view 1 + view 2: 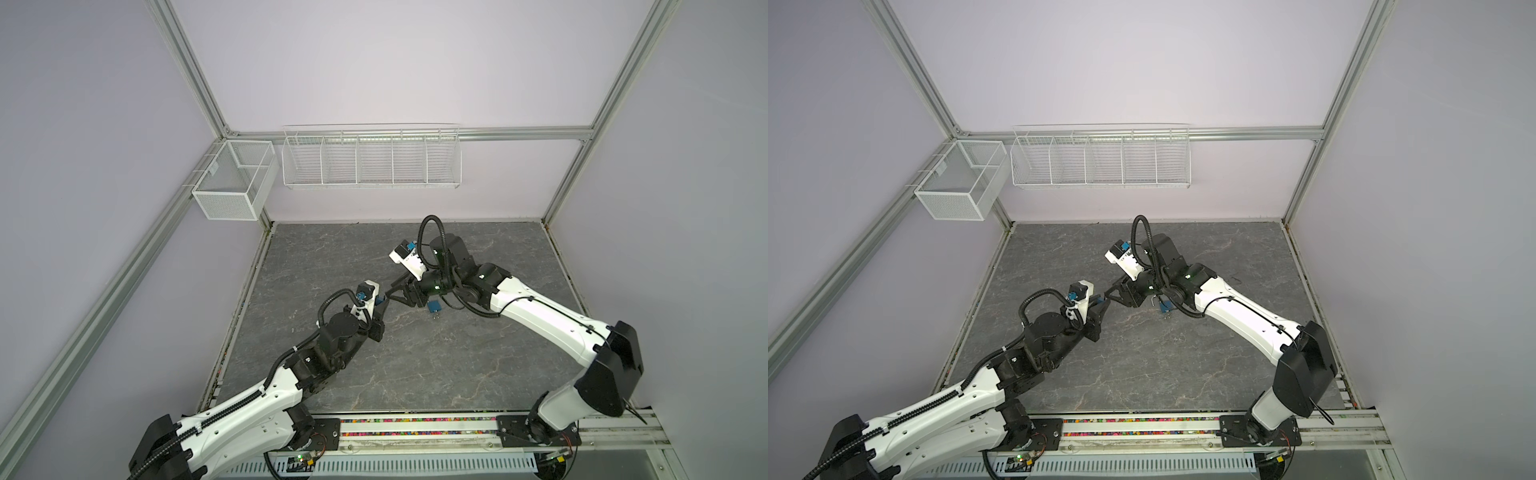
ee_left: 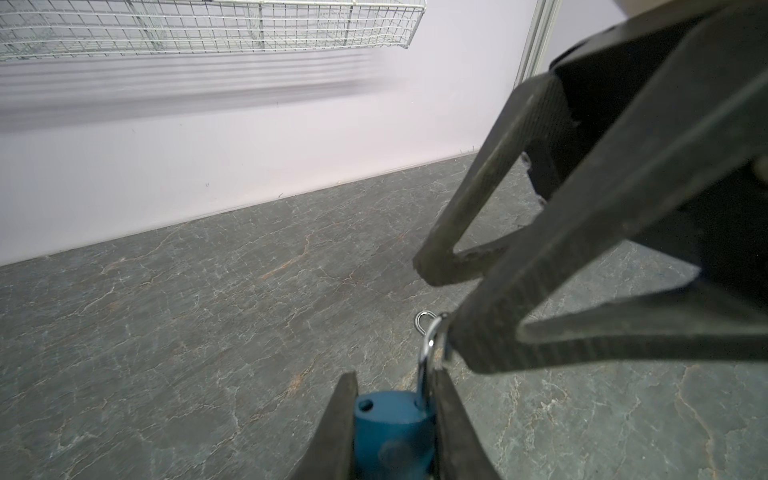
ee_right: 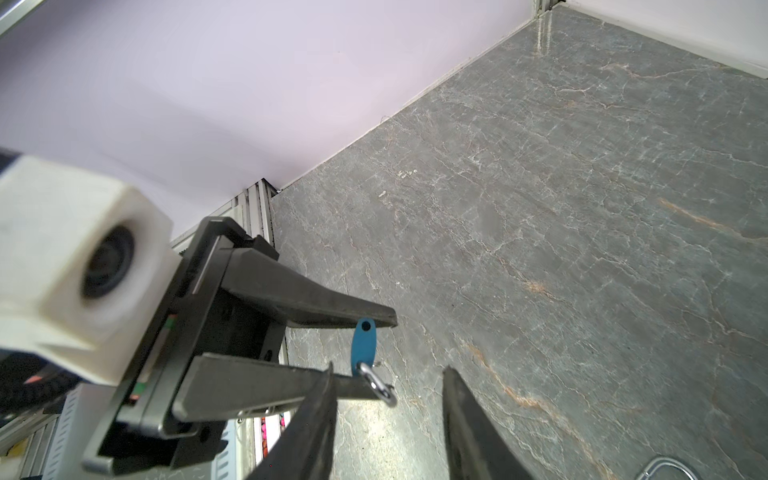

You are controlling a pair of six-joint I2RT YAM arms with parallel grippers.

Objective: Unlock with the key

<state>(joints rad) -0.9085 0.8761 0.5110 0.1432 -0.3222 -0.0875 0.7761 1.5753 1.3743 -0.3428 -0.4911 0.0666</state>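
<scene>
Handover seems intended: left gripper (image 3: 380, 355) clenches a blue padlock (image 3: 363, 345) above mid-bench (image 1: 415, 374), shackle (image 2: 428, 336) outward, for the right gripper's (image 2: 440, 309) parted jaws; another padlock (image 1: 434, 307) lies under the right arm.

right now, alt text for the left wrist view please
The left pincer clamps a small blue object with a silver loop rising from it. The right pincer, jaws apart, reaches that loop above a grey marbled tabletop.
</scene>
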